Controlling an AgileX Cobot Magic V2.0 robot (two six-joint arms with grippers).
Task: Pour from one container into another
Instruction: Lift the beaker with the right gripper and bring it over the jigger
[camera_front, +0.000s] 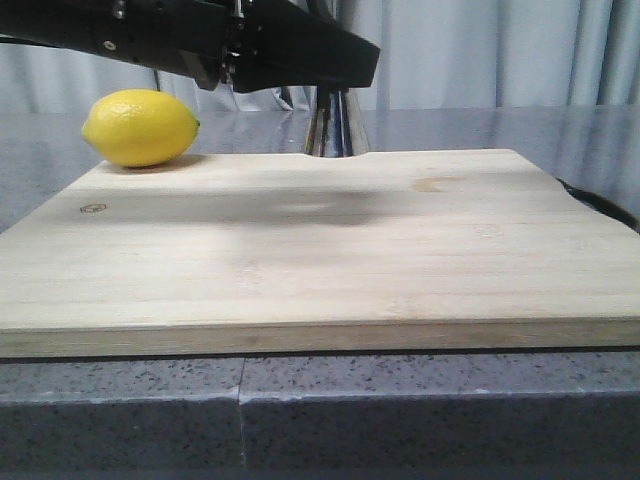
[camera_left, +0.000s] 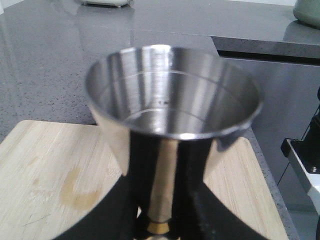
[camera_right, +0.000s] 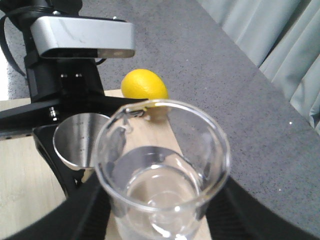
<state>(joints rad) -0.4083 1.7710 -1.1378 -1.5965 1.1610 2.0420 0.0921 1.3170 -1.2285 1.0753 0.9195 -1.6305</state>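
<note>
My left gripper (camera_left: 160, 220) is shut on the narrow waist of the steel jigger (camera_left: 172, 95), by its gold band (camera_left: 159, 228). The jigger stands upright with its cup open and looks empty. In the front view the jigger (camera_front: 335, 122) shows under the black left arm (camera_front: 250, 45) at the board's far edge, its foot in view. My right gripper (camera_right: 162, 217) is shut on the clear glass beaker (camera_right: 162, 160), which holds a little clear liquid. The beaker hangs upright, close beside and above the jigger (camera_right: 80, 140). The right gripper is out of the front view.
A yellow lemon (camera_front: 140, 127) lies at the far left corner of the wooden cutting board (camera_front: 320, 250), behind the beaker in the right wrist view (camera_right: 144, 85). The board rests on a grey speckled counter (camera_front: 320, 400). Curtains hang behind.
</note>
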